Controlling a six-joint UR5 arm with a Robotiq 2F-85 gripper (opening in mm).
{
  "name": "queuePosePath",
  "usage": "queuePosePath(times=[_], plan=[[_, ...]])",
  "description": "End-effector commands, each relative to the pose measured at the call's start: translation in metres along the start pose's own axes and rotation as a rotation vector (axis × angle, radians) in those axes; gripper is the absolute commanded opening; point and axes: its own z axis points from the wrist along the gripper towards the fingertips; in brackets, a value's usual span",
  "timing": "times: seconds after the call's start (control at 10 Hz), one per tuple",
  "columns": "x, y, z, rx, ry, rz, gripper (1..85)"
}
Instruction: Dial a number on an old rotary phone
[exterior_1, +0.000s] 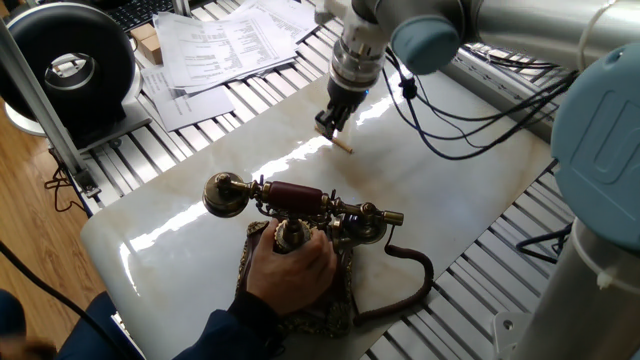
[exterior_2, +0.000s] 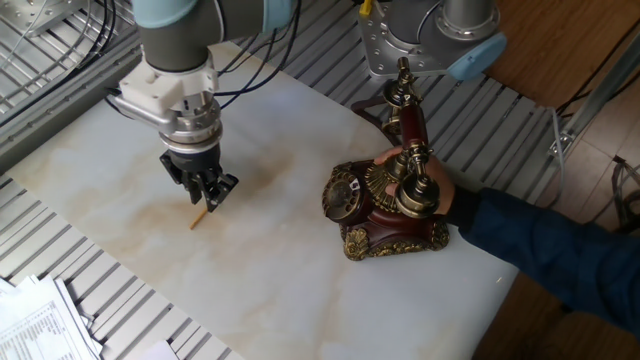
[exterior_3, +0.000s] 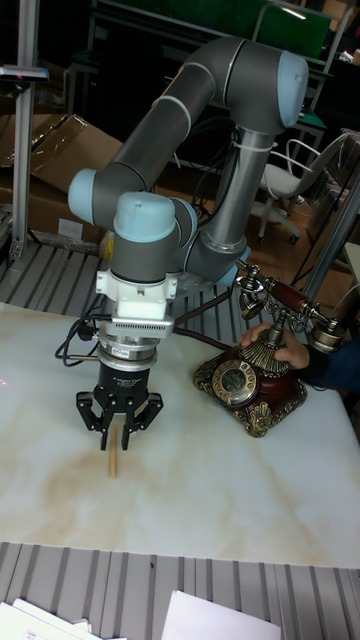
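While the tall fixed view is showing the old rotary phone (exterior_3: 250, 385) and its dial face at table's right, steadied by a person's hand (exterior_3: 290, 352), the gripper (exterior_3: 118, 432) is straddling the wooden stick (exterior_3: 113, 462); whether it is pinching is unclear.
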Motion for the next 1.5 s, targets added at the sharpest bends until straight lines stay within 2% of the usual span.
queuePosePath(times=[0.0, 0.5, 0.7, 0.8, 0.9, 1.1, 1.4], plan=[[0.012, -0.005, 0.005, 0.005, -0.003, -0.001, 35.0], [0.012, 0.002, 0.010, 0.015, -0.009, 0.011, 35.0], [0.015, -0.001, -0.002, 0.016, 0.002, 0.006, 35.0], [0.012, -0.006, -0.007, 0.016, -0.004, 0.002, 35.0], [0.008, -0.005, -0.004, 0.008, -0.013, 0.004, 35.0], [0.002, -0.001, 0.003, 0.018, -0.028, 0.011, 34.7], [-0.001, 0.002, 0.001, 0.014, -0.037, 0.014, 34.7]])
